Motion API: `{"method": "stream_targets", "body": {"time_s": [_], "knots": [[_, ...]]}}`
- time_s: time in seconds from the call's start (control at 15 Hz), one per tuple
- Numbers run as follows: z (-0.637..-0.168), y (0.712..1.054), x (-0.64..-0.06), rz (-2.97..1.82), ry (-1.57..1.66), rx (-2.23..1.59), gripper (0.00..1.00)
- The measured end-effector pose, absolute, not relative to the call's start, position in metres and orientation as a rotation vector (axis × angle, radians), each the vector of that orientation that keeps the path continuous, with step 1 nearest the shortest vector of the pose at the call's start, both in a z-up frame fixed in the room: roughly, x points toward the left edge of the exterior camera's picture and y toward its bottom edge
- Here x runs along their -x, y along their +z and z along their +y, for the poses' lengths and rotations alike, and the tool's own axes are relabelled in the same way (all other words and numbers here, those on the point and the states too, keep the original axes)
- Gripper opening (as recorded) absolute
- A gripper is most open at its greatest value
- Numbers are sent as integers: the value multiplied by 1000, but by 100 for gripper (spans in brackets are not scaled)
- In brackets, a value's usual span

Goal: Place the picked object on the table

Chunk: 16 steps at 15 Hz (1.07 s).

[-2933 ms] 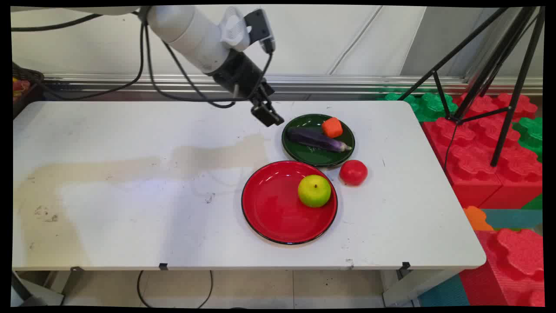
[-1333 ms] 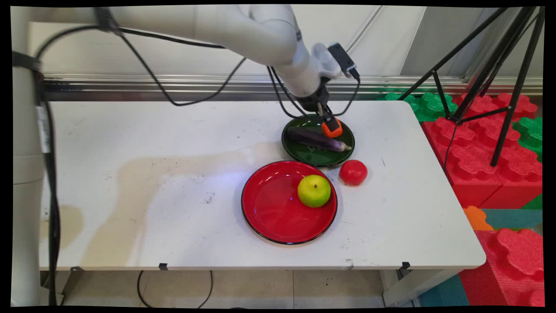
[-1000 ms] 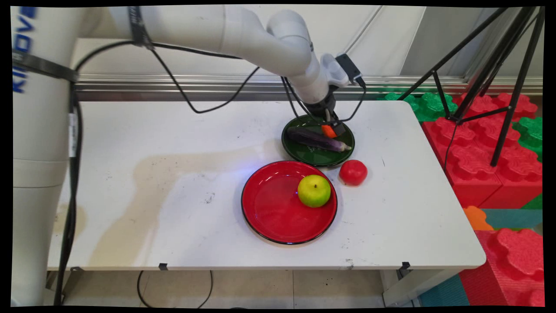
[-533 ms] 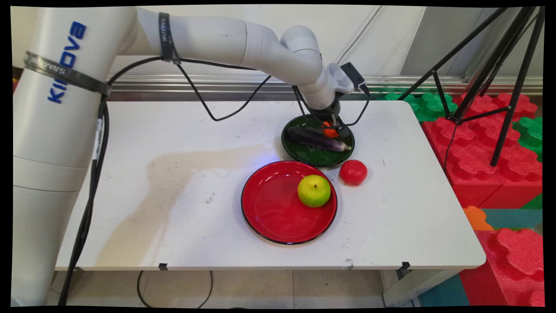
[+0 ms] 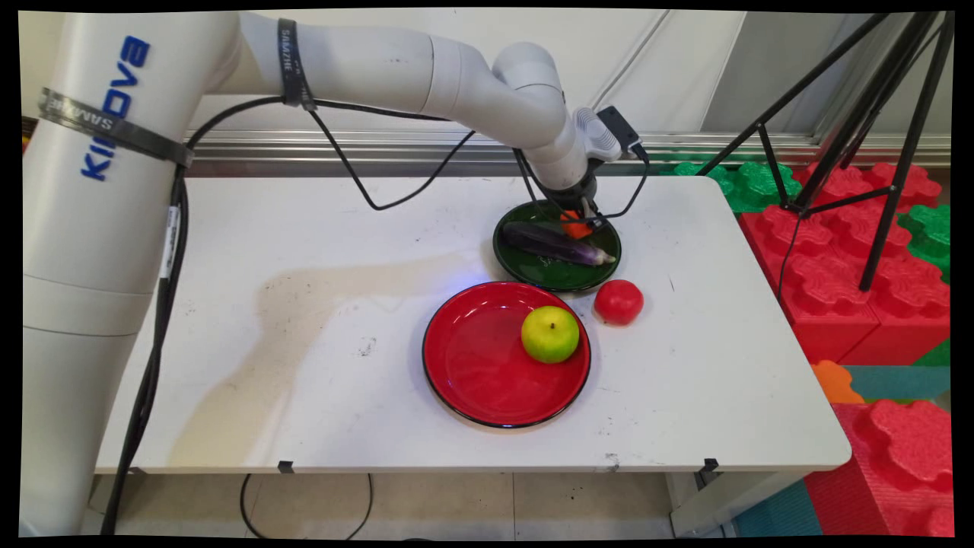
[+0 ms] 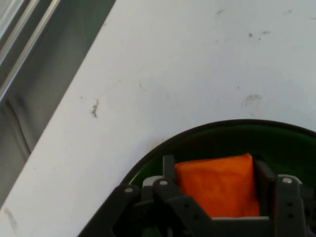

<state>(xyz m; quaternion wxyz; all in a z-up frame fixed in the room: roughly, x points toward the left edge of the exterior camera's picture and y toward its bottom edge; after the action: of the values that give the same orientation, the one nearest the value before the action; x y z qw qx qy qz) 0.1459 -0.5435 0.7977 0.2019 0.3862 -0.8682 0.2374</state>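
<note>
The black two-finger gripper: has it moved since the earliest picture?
Yes. The gripper has travelled right and down: it was left of the dark green plate, and is now over it, around the orange block.

Overhead front view; hand view shares green plate (image 5: pixel 533 274) (image 6: pixel 276 138).

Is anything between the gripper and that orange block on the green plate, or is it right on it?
Nothing visible is in the way. The gripper has a finger on each side of the orange block on the green plate. The eggplant lies beside it.

Bright even light, soft shadows, hand view slightly blurred
</note>
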Motion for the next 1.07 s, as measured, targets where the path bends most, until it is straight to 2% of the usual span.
{"method": "stream_targets", "body": {"time_s": [0.4, 0.6, 1.07], "knots": [[-527, 835, -156, -2400, 709, -1056, 0], [-509, 865, -169, -2406, 726, -1007, 0], [-468, 906, -207, -2463, 707, -888, 0]]}}
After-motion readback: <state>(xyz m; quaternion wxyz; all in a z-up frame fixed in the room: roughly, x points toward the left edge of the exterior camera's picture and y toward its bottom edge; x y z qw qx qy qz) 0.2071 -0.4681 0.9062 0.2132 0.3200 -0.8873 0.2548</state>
